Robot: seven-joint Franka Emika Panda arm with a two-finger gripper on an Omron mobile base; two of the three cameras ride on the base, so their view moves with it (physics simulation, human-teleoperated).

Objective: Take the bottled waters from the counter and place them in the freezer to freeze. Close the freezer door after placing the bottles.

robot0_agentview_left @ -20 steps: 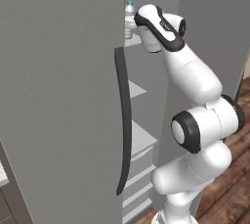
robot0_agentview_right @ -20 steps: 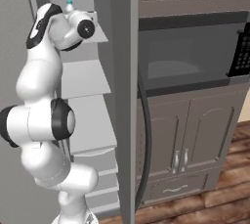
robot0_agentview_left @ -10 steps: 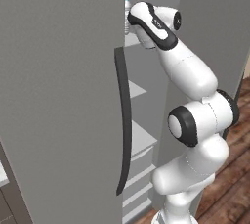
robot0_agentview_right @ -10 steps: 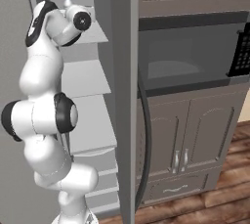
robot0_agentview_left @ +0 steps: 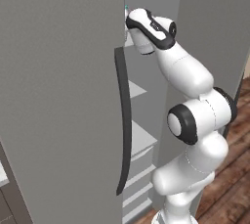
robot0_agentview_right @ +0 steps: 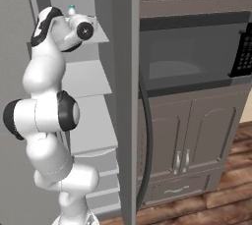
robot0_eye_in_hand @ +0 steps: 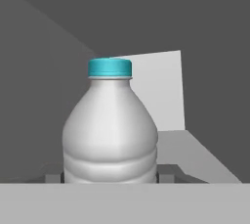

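Note:
An opaque whitish bottled water (robot0_eye_in_hand: 110,130) with a teal cap (robot0_eye_in_hand: 110,67) stands upright in the hand view. My gripper (robot0_eye_in_hand: 110,179) is shut on its lower body, one fingertip (robot0_eye_in_hand: 167,178) showing at each side. The freezer (robot0_agentview_left: 58,96) stands open, and my hand reaches in at its top shelf (robot0_agentview_right: 101,31). In both base views just the cap (robot0_agentview_left: 126,9) (robot0_agentview_right: 72,9) peeks above the hand. Behind the bottle lie the freezer's dark inner walls and a pale shelf surface (robot0_eye_in_hand: 161,96).
The open left door's long dark handle (robot0_agentview_left: 124,120) hangs close beside my arm. White shelves (robot0_agentview_right: 88,79) step down below the hand. The fridge's other door (robot0_agentview_right: 125,96) stands to the right, then a built-in microwave (robot0_agentview_right: 187,57) over grey cabinets (robot0_agentview_right: 197,135). Wood floor below.
The hand has carried the bottle deeper into the freezer at top-shelf height, so it now sits partly behind the door edge in the left base view. The grip is unchanged.

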